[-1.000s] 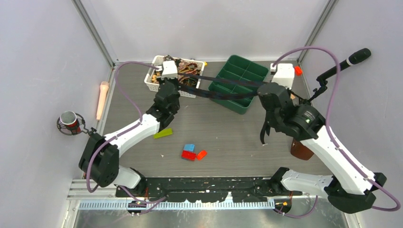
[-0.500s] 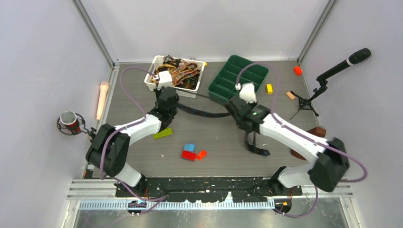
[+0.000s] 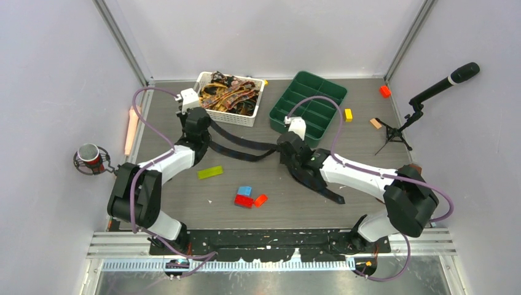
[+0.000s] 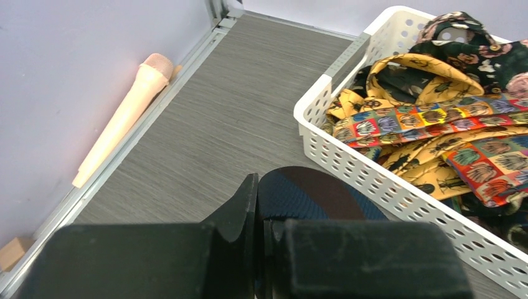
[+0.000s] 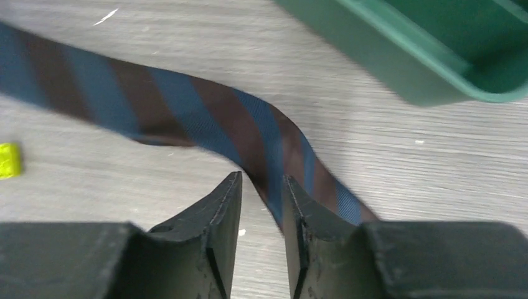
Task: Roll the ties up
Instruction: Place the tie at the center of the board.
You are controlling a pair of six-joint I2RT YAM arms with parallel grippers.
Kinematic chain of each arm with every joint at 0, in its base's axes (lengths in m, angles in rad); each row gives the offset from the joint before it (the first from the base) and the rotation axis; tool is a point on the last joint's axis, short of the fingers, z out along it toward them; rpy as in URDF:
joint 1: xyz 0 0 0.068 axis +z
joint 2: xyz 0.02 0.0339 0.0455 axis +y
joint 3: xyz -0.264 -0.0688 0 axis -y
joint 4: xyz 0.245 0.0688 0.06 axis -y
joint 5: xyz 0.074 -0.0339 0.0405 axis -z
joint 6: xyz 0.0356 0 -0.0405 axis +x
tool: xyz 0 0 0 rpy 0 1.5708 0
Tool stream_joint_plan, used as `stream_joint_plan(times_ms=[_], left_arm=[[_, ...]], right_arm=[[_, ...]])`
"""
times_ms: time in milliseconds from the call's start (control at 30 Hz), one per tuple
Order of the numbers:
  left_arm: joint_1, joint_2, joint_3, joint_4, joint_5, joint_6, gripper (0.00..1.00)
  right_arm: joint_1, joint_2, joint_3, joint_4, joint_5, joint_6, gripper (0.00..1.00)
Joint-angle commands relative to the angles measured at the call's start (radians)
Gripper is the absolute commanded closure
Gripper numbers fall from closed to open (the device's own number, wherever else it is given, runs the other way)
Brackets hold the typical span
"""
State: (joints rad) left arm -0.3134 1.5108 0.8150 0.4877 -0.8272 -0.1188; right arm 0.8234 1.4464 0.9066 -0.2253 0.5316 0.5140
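One dark navy tie [image 3: 242,146] lay strung across the middle of the top view. Its long axis ran from the white basket [image 3: 198,112] at upper centre-left, down and rightward to mid-frame, and its tail trailed on toward the lower right. The left gripper [image 4: 256,208] was pinched shut on a fold of the tie, just beside the basket's wall. The right gripper [image 5: 261,199] sat low over the middle stretch, near the green tray [image 5: 398,56], with its jaws a little apart. In its wrist view the band crossed from upper left to lower right and slipped under the right-hand finger, not between the two. Judging by this, the right gripper was the nearer to the loose length, and would have to shift across the band to straddle it. More patterned ties [image 4: 436,124] were heaped in the basket.
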Motion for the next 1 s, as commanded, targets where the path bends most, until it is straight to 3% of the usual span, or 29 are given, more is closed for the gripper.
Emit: stream_joint_plan(times_ms=[0,133,200,433,633,967], left_arm=[[0.031,-0.033,0.045,0.066,0.081,-0.002,1.0],[0.076,-0.05,0.053,0.03,0.206,-0.013,1.0],[0.094,-0.052,0.059,0.02,0.24,-0.013,1.0],[0.118,-0.044,0.102,-0.038,0.332,-0.013,1.0],[0.117,-0.043,0.181,-0.163,0.457,-0.025,1.0],[0.097,-0.104,0.631,-0.742,0.634,-0.042,1.0]], right_arm=[[0.018,0.014,-0.025,0.163,-0.268,0.03,0.61],[0.023,0.001,-0.049,0.194,-0.389,0.047,0.49],[0.023,-0.021,-0.063,0.175,-0.394,0.048,0.37],[0.022,-0.158,-0.091,0.049,-0.134,0.044,0.35],[0.022,-0.159,-0.11,0.086,-0.207,-0.126,0.36],[0.025,-0.085,-0.226,0.771,-0.439,-0.459,0.31]])
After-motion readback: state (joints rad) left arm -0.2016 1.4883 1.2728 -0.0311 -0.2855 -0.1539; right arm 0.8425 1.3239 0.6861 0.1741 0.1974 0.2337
